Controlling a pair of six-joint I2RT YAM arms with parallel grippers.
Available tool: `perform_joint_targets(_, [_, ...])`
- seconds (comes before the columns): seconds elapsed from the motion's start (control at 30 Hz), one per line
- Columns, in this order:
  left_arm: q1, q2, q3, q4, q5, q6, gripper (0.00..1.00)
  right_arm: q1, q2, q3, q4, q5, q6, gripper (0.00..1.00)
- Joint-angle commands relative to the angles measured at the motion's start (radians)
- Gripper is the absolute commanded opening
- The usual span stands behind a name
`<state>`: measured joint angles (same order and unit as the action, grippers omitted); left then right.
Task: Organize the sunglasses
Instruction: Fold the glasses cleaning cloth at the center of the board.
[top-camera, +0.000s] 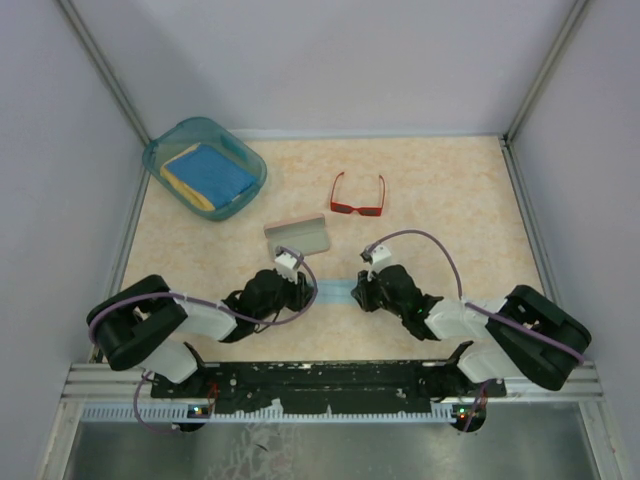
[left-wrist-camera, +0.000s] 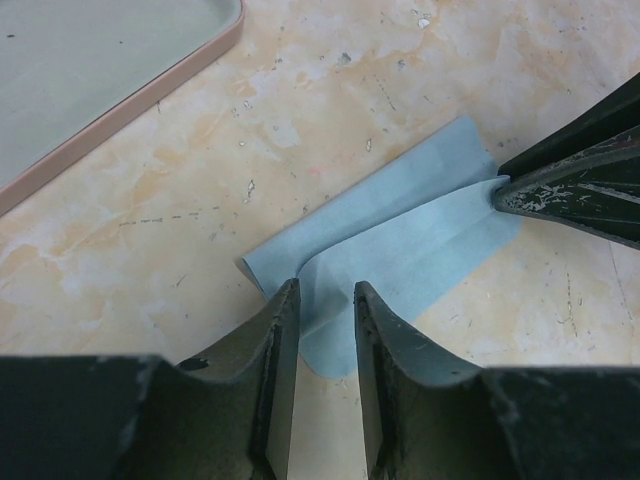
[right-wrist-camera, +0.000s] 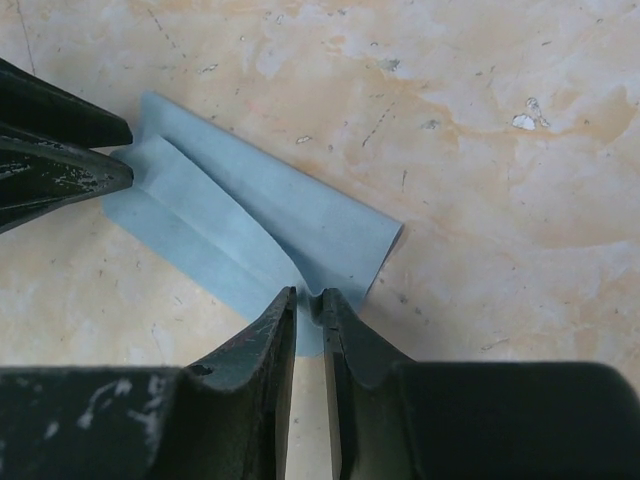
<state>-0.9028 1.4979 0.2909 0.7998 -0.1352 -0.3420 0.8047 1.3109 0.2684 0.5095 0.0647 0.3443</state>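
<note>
The sunglasses (top-camera: 357, 210) lie on the surface (top-camera: 450, 200) beyond both arms, near the middle of the far half. Their red front frame faces the arms and the thin temple arms are unfolded, pointing toward the back wall. Nothing touches them.

Closer in, a light blue cloth (top-camera: 335, 292) lies stretched between the two arms. The left gripper (left-wrist-camera: 325, 292) is low over the cloth's left end. In its own wrist view the fingers (left-wrist-camera: 280, 340) are a little apart with a raised fold of cloth running up between them. The other wrist camera shows the tips meeting on that fold, so it appears to be clamped on the cloth, though the contact itself is hard to make out. The right gripper (right-wrist-camera: 310, 297) has its fingers nearly together, pinching the opposite end, where the fabric puckers at the tips. Between the two grips a crease runs the length of the cloth, and one long edge is folded over onto the rest.

A pink case (top-camera: 297, 236) lies open just beyond the left gripper, between it and the sunglasses and apart from both. At the far left corner is a translucent teal bin (top-camera: 158, 152) holding a folded blue item (top-camera: 212, 170) with a yellow edge.
</note>
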Motion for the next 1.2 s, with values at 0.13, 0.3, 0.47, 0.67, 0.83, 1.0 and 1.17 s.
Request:
perform_joint_targets(0.13, [-0.005, -0.03, -0.023, 0.02, 0.031, -0.008, 0.35, 0.008, -0.038, -0.019, 0.06, -0.033, 0.009, 0.19])
perform_joint_targets(0.3, [-0.007, -0.053, -0.04, 0.026, 0.032, -0.009, 0.36, 0.008, -0.056, -0.03, 0.07, -0.051, 0.005, 0.21])
perform_joint_targets(0.47, [-0.008, -0.082, -0.055, 0.027, 0.034, -0.011, 0.36, 0.008, -0.07, -0.037, 0.07, -0.069, 0.004, 0.23])
perform_joint_targets(0.67, [-0.007, -0.13, -0.068, 0.01, 0.022, -0.015, 0.36, 0.013, -0.091, -0.046, 0.065, -0.087, 0.008, 0.25])
perform_joint_targets(0.83, [-0.009, -0.177, -0.08, -0.017, 0.004, -0.016, 0.36, 0.016, -0.131, -0.054, 0.04, -0.088, 0.012, 0.26])
perform_joint_targets(1.0, [-0.009, -0.22, -0.082, -0.049, -0.022, -0.022, 0.36, 0.018, -0.175, -0.064, 0.014, -0.072, 0.017, 0.26])
perform_joint_targets(1.17, [-0.01, -0.213, -0.047, -0.108, -0.062, -0.042, 0.54, 0.017, -0.226, -0.021, -0.096, 0.093, 0.091, 0.41])
